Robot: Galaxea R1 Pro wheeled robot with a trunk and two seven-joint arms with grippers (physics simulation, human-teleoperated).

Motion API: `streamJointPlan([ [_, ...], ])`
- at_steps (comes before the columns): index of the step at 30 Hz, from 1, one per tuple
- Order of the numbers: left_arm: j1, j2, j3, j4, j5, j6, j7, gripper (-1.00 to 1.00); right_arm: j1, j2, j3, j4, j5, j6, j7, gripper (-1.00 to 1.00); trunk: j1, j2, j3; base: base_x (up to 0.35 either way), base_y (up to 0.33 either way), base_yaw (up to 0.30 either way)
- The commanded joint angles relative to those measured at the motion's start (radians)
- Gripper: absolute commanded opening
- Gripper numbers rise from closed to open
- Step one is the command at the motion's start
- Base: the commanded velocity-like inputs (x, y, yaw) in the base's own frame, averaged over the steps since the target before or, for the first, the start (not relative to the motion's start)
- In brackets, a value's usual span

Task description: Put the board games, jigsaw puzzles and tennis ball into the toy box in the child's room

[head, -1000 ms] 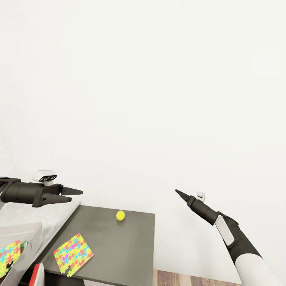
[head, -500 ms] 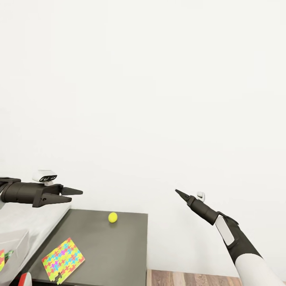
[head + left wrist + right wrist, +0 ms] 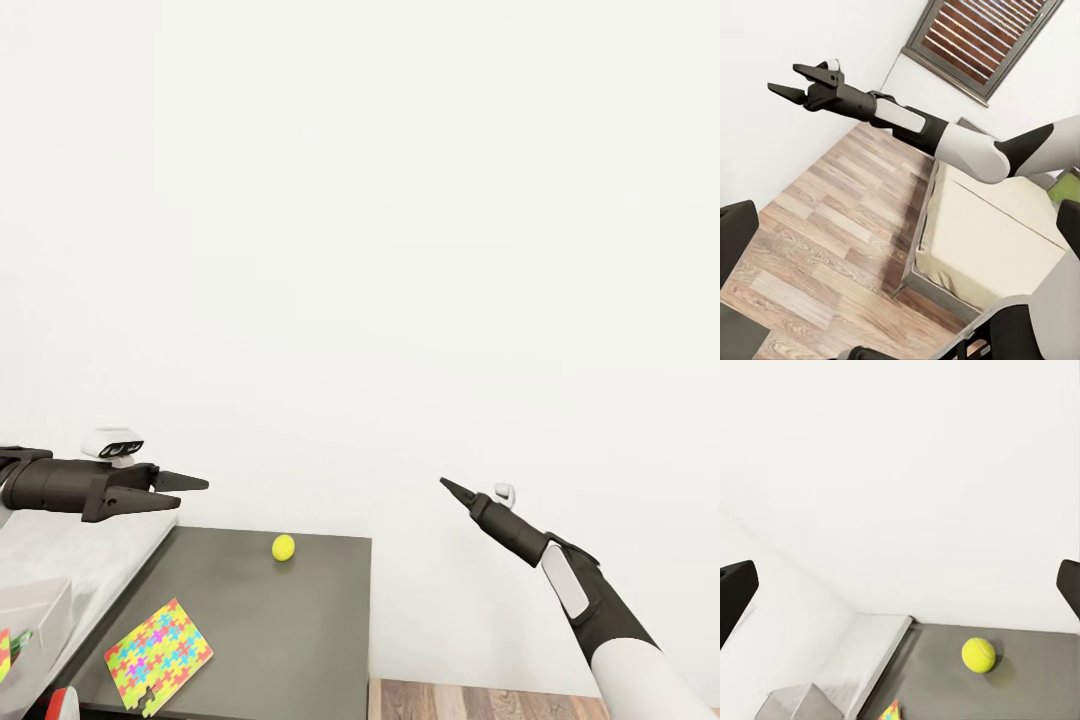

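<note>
Tennis ball (image 3: 979,655) on dark table (image 3: 1035,675), white wall (image 3: 900,472) behind

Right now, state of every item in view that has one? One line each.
left gripper: open, empty, held above the table's left part
right gripper: open, empty, raised off to the right of the table
tennis ball: resting on the dark table, near its far edge, not held
jigsaw puzzle: lying flat on the table, near its front
toy box: on the left, something multicoloured inside
</note>
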Motion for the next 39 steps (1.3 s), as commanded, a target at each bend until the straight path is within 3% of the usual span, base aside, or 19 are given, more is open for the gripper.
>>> streamJointPlan([
  [1, -0.001, 0.001, -0.002, 0.000, 0.001, 0.011, -0.004, 1.00, 0.000, 0.000, 0.001, 0.001, -0.006, 0.008, -0.005, 1.00, 0.000, -0.001, 0.000, 0.000, 0.000, 0.000],
  [10, -0.001, 0.001, 0.000, 0.005, 0.000, 0.011, -0.004, 1.00, 0.000, -0.004, 0.001, 0.004, -0.006, 0.018, -0.083, 1.00, 0.000, -0.001, 0.000, 0.000, 0.000, 0.000],
  [12, -0.001, 0.001, -0.001, 0.006, 0.000, 0.010, -0.004, 1.00, 0.000, -0.003, 0.005, 0.016, -0.004, 0.020, -0.131, 1.00, 0.000, -0.001, 0.000, 0.000, 0.000, 0.000],
  [14, -0.001, 0.000, -0.002, 0.007, 0.000, 0.010, -0.004, 1.00, 0.000, -0.010, 0.007, 0.049, -0.002, 0.023, -0.236, 1.00, 0.000, -0.001, 0.000, 0.000, 0.000, 0.000],
  [18, -0.001, -0.001, -0.002, 0.008, 0.000, 0.010, -0.004, 1.00, 0.000, -0.017, 0.009, 0.082, 0.001, 0.025, -0.375, 1.00, 0.000, -0.001, 0.000, 0.000, 0.000, 0.000],
  [23, -0.001, -0.004, 0.000, 0.012, 0.001, 0.010, -0.004, 1.00, 0.000, -0.019, 0.032, 0.093, 0.016, 0.027, -0.464, 1.00, 0.000, -0.001, 0.000, 0.000, 0.000, 0.000],
  [24, -0.001, -0.005, 0.001, 0.012, 0.002, 0.010, -0.004, 1.00, 0.000, -0.019, 0.041, 0.092, 0.025, 0.028, -0.473, 1.00, 0.000, -0.001, 0.000, 0.000, 0.000, 0.000],
  [26, -0.001, -0.006, -0.001, 0.012, 0.001, 0.010, -0.004, 1.00, -0.001, -0.023, 0.076, 0.089, 0.082, 0.046, -0.494, 1.00, 0.000, -0.001, 0.000, 0.000, 0.000, 0.000],
  [30, -0.001, -0.023, -0.001, 0.013, -0.009, 0.011, 0.004, 1.00, -0.002, -0.042, 0.096, 0.083, 0.156, 0.083, -0.501, 1.00, 0.000, -0.001, 0.000, 0.000, 0.000, 0.000],
  [35, -0.003, -0.054, 0.002, 0.019, -0.012, 0.016, 0.117, 1.00, 0.001, -0.050, 0.101, 0.045, 0.180, 0.095, -0.503, 1.00, 0.000, -0.001, -0.001, 0.000, 0.000, 0.000],
  [39, -0.005, -0.060, 0.001, 0.041, -0.012, 0.016, 0.167, 1.00, 0.003, -0.051, 0.102, 0.021, 0.183, 0.098, -0.501, 1.00, 0.000, -0.001, -0.004, 0.000, 0.000, 0.000],
])
